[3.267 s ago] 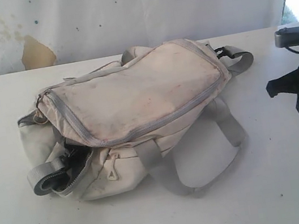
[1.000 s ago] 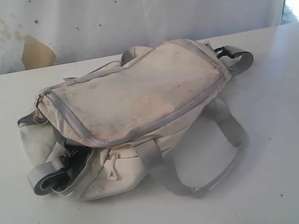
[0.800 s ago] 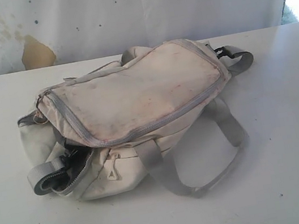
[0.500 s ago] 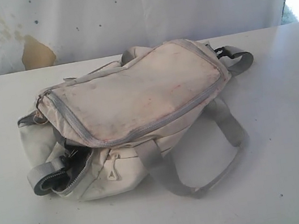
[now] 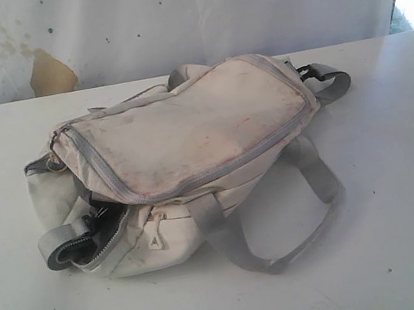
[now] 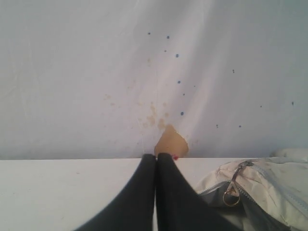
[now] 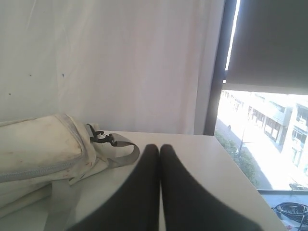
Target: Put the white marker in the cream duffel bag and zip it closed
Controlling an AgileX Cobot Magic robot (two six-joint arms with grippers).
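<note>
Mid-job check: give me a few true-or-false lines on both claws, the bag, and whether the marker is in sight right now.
1. The left claw and right claw are both shut and empty. True.
2. A grey handle of the cream duffel bag lies looped on the table. True.
3. The white marker lies on the table beside the bag. False: no marker shows in any view.
4. One claw grips the bag's strap. False: both claws are clear of the bag.

white table (image 5: 400,170); stained white wall (image 5: 168,18); tan patch (image 5: 48,72); window (image 7: 260,139)
</note>
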